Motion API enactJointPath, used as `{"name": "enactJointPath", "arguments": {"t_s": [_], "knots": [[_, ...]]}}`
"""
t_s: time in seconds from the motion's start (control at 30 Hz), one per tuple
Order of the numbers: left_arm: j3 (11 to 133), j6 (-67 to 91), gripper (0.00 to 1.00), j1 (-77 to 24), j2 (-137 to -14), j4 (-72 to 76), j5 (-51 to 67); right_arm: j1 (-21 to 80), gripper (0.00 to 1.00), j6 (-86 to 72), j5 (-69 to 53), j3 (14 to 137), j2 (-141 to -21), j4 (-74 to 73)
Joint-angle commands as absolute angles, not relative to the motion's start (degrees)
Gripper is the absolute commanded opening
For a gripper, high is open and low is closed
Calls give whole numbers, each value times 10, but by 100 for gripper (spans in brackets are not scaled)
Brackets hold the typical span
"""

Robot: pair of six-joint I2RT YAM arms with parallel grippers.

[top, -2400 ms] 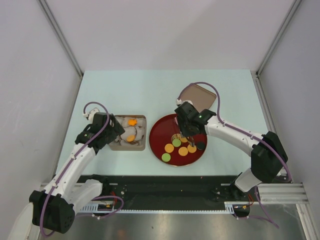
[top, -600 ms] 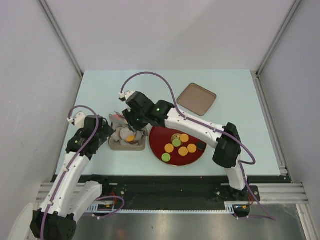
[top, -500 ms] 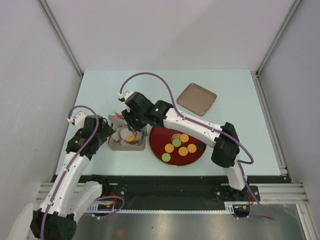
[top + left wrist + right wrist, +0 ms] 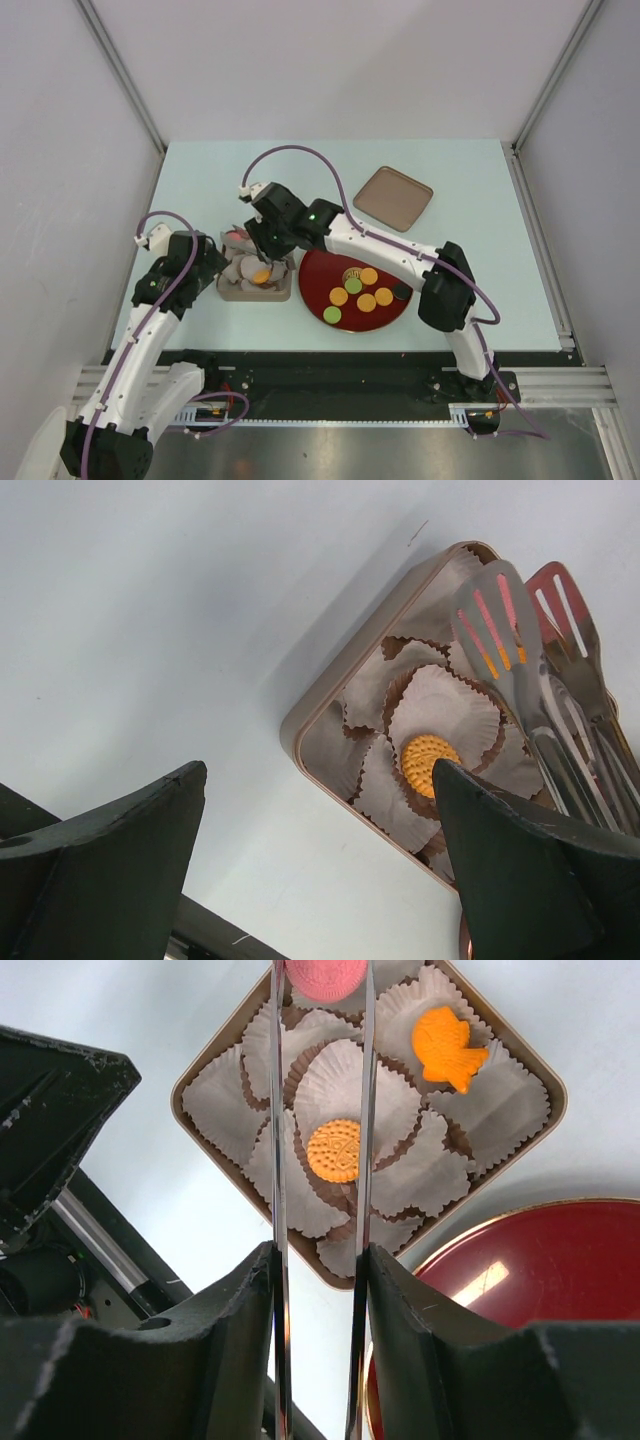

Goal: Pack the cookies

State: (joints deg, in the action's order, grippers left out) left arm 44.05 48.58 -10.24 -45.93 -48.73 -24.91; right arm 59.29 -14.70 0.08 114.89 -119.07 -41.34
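My right gripper [image 4: 320, 1260] is shut on metal tongs [image 4: 277, 1110] and reaches over the brown box [image 4: 185, 1120] of paper cups. A pink cookie [image 4: 322, 978] sits between the tong tips at the box's far corner. A round orange cookie [image 4: 333, 1150] and an irregular orange piece [image 4: 450, 1047] lie in cups. My left gripper [image 4: 315, 780] is open and empty beside the box [image 4: 330, 670], left of it in the top view [image 4: 215, 262]. Orange [image 4: 339, 296], green [image 4: 353, 286] and black [image 4: 401, 292] cookies lie on the dark-red plate [image 4: 320, 275].
A flat brown lid [image 4: 393, 197] lies at the back right of the pale table. The right arm stretches across above the plate's far edge. The box sits just off the plate's left side.
My right gripper has moved from the plate to over the box, carrying the tongs. My left gripper has drawn back to the left of the box. Little has moved in the last half second.
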Motion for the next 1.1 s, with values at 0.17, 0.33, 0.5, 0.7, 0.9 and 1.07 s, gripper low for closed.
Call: {"name": "enactJointPath", "arguments": {"t_s": [0.17,0.33,0.5,0.7,0.9,1.07], "knots": [[443,484,100,-98,-452,-484,-256,584,59,-153,-6,1171,-1193,-370],[445,483,100,-98,-454,-484,-258,577,59,-156,30,1132,-1145,-370],[443,483,100,-98,-456,-479,-251,557,57,-157,62,1002,-1017,-375],[435,483,100,-98,-468,-460,-231,556,57,-176,133,865,-881,-438],[421,490,100,-98,-486,-432,-195,565,56,-200,180,800,-830,-517],[409,495,100,-98,-491,-413,-173,547,56,-245,200,748,-798,-560]]}}
